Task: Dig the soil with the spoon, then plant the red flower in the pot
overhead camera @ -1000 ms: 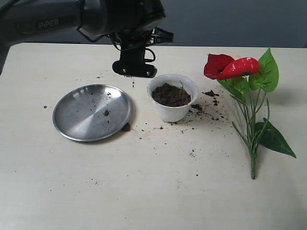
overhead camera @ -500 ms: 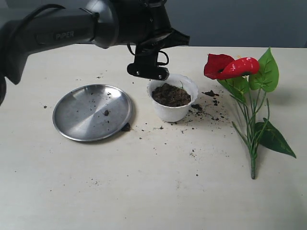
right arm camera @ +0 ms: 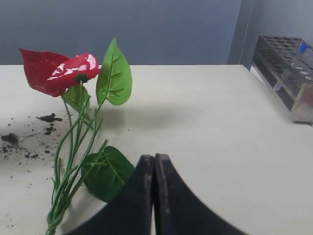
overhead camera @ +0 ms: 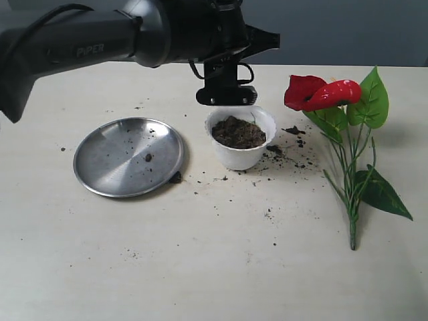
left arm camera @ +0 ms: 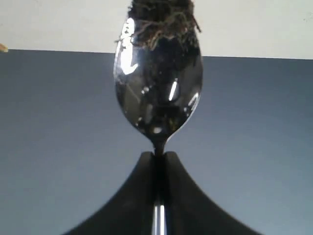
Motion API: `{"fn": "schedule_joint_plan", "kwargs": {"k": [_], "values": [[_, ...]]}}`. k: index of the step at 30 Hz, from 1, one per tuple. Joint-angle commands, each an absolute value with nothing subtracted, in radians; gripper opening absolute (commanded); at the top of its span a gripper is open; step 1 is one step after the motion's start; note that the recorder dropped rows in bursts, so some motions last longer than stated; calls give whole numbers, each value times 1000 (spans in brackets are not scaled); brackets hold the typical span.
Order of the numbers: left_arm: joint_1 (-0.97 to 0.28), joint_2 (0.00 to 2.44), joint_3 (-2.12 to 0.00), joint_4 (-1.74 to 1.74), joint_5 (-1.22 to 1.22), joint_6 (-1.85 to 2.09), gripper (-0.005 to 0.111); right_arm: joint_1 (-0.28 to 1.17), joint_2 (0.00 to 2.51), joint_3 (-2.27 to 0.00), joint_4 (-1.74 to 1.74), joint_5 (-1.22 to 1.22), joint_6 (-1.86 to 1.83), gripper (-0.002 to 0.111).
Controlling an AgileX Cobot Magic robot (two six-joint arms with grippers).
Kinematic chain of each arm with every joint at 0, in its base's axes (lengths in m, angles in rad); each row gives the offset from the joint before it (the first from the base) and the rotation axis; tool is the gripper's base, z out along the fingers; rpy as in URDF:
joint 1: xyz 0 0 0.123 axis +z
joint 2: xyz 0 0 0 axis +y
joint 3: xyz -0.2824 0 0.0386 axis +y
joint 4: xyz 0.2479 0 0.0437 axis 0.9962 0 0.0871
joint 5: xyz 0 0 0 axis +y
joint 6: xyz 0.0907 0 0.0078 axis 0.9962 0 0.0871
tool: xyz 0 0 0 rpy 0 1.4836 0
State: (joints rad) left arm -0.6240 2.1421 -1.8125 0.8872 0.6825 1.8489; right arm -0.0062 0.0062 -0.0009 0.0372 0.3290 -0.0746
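Observation:
My left gripper [left arm camera: 157, 155] is shut on the thin handle of the silver spoon [left arm camera: 157, 93], whose bowl carries a clump of dark soil [left arm camera: 164, 17]. In the exterior view that gripper [overhead camera: 226, 95] hovers just above the far rim of the white pot [overhead camera: 237, 157], which holds brown soil [overhead camera: 239, 132]; the spoon itself is hidden there. The red flower [overhead camera: 319, 93] lies on the table to the right of the pot. My right gripper [right arm camera: 154, 159] is shut and empty, well above the table beside the flower [right arm camera: 61, 71]; it does not show in the exterior view.
A round steel plate [overhead camera: 127, 157] with a few crumbs lies left of the pot. Loose soil crumbs [overhead camera: 294, 130] are scattered between pot and flower. A test-tube rack [right arm camera: 288, 73] stands at the table's right edge in the right wrist view.
The left arm has carried the spoon to the right, from behind the plate's far edge to just above the pot's far rim. Pot, plate and flower have not moved.

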Motion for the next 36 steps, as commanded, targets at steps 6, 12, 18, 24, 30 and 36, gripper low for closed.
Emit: {"fn": "schedule_joint_plan", "kwargs": {"k": [6, 12, 18, 24, 30, 36], "values": [[-679, 2113, -1815, 771, 770, 1840, 0, -10, 0, 0, 35, 319, -76, -1], [-684, 2149, -1815, 813, 765, 1838, 0, -10, 0, 0, 35, 324, -76, -1], [-698, 2187, -1815, 829, 744, 1749, 0, -10, 0, 0, 35, 324, -76, -1], [-698, 2194, -1815, 905, 748, 1709, 0, -10, 0, 0, 35, 324, -76, -1], [-698, 2199, -1815, 922, 751, 1694, 0, -10, 0, 0, 32, 321, -76, -1], [-698, 2248, -1815, 978, 708, 1625, 0, -10, 0, 0, 32, 321, -76, -1]]}}
